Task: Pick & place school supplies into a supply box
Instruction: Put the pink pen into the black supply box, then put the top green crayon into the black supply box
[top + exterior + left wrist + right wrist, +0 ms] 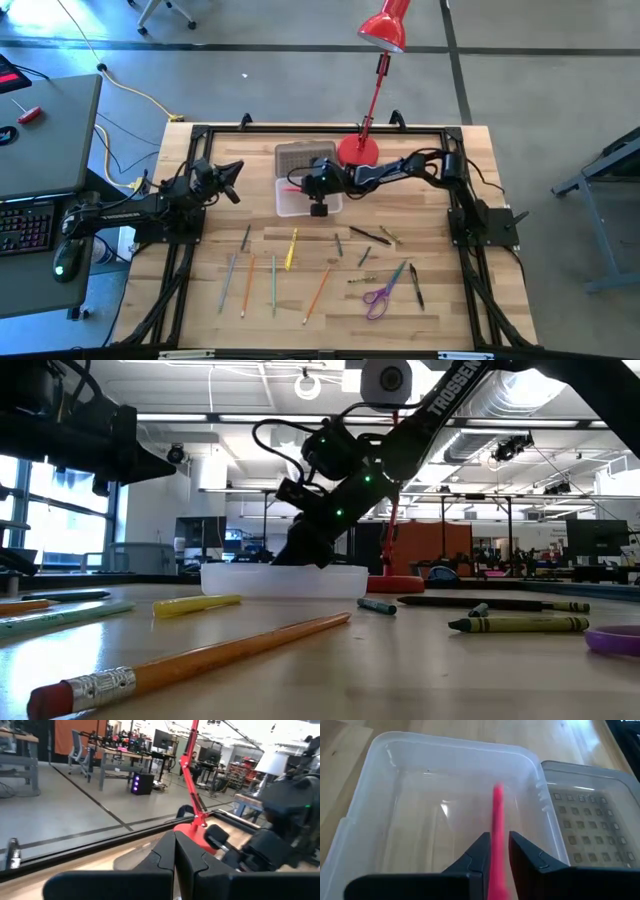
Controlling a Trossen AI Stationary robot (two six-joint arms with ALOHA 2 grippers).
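Note:
The supply box (300,205) is a clear plastic tray at the table's far middle. Its ribbed lid (297,158) lies open on the far side. My right gripper (498,840) reaches over the box from the right, shut on the pink-red marker (497,815). In the low view it dips into the box (280,580). My left gripper (175,865) is shut and empty, raised at the table's far left (232,180). Pencils (248,272), a yellow pen (291,250) and purple-handled scissors (378,297) lie flat on the near half of the table. My right gripper pinches the marker's barrel (498,851) between its two fingers. The marker lies along the fingers, and its free end (497,792) sticks out past the fingertips over the inside of the box. The fingers slant down from the table's right side. Whether the free end touches the box floor cannot be told.
The red lamp's round base (357,150) stands just right of the lid, close to my right arm. Crayons and a dark pen (370,236) lie right of centre, and an orange pencil (318,290) lies near the front. Black frame rails run along the table's edges.

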